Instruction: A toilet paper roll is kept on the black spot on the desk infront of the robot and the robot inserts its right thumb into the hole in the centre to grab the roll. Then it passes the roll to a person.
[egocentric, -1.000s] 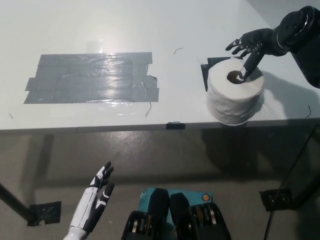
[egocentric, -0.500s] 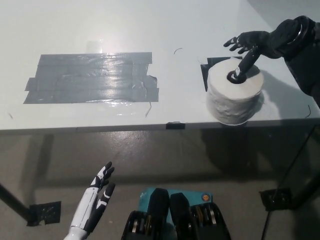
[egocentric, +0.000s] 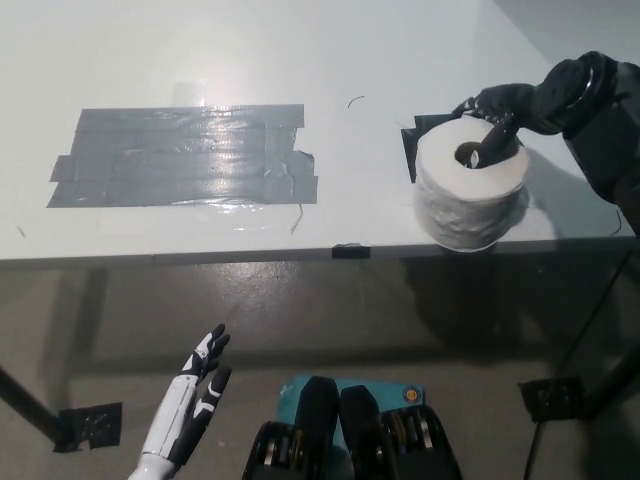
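Currently: toilet paper roll (egocentric: 470, 195) on black spot (egocentric: 411, 146), desk (egocentric: 350, 60) at three o'clock. Right hand (egocentric: 498, 110) closing on it, thumb in core. Left hand (egocentric: 193, 400) idle, spread, seven o'clock. Risk: shallow thumb, roll slips when lifted.

Right hand (egocentric: 500, 112) lowered, palm down, fingers curled. Left hand (egocentric: 190, 402) idle below the tabletop's near edge, fingers spread.

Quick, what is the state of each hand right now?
Left hand: open, fingers apart, holding nothing, low below the desk edge.
Right hand: thumb in the hole of the toilet paper roll; whether it grips cannot be told.
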